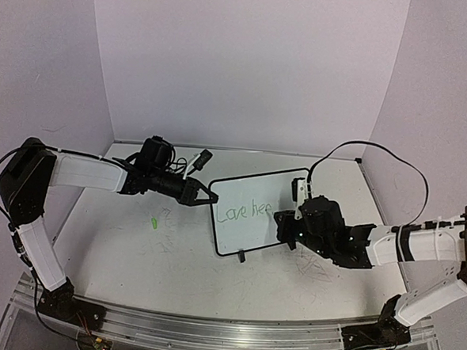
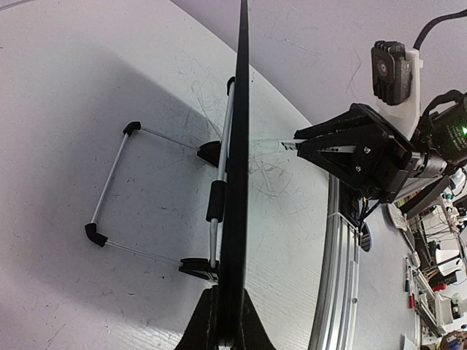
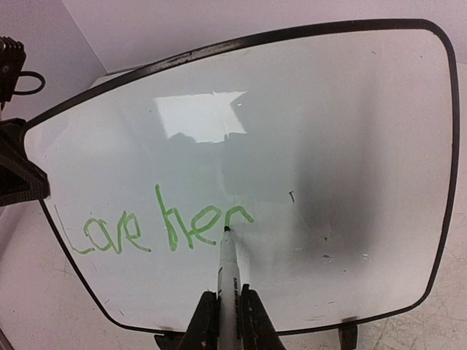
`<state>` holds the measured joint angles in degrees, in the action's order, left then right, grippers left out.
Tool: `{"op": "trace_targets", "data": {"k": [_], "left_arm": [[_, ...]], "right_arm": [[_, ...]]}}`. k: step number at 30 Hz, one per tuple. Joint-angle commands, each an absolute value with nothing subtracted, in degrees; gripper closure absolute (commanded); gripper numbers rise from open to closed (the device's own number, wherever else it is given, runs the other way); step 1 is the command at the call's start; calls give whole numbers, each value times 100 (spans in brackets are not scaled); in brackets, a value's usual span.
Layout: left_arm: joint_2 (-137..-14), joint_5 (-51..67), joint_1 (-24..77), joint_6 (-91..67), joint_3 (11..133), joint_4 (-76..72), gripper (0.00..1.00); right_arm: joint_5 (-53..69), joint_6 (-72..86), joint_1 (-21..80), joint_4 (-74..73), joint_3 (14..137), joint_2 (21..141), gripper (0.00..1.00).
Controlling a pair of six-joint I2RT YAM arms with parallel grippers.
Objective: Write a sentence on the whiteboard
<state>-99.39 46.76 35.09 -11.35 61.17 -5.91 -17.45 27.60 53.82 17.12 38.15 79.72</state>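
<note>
My left pincer (image 1: 207, 197) is shut on the left edge of the whiteboard (image 1: 255, 216). Its two fingers pinch the thin black frame, which the left wrist view shows edge-on between them. The board stands tilted near the middle of the tabletop (image 1: 125, 256), propped from behind on a wire stand (image 2: 109, 182). I judge it light, thin and stiff, with a glossy, slippery face. On so slight a prop it would likely skid or tip back under a pen's push, so the frame's rim is the place to take hold, never the writing face. The green writing (image 3: 171, 222) reads "Love her", as far as I can make out. My right pincer (image 3: 226, 321) is closed around a slim marker (image 3: 228, 266), whose tip touches the board at the end of the last letter. The barrel looks smooth and light, so I judge that a firm pinch low on it best resists twisting. No container shows in any view.
</note>
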Motion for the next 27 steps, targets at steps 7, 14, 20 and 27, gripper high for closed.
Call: {"op": "trace_targets", "data": {"k": [7, 14, 20, 27], "left_arm": [[-9776, 4859, 3524, -1134, 6313, -391, 100], [-9780, 4857, 3525, -1134, 6317, -391, 100], [-9748, 4846, 3524, -1125, 6302, -387, 100], [-9747, 4849, 3529, -1124, 6303, -394, 100]], "right_arm": [[-1914, 2917, 5394, 1592, 3631, 7856, 100], [-2270, 2827, 5396, 1591, 3833, 7774, 100], [-2295, 2729, 5394, 1662, 3982, 7859, 100], [-2342, 2622, 5380, 1740, 4107, 7928, 100]]}}
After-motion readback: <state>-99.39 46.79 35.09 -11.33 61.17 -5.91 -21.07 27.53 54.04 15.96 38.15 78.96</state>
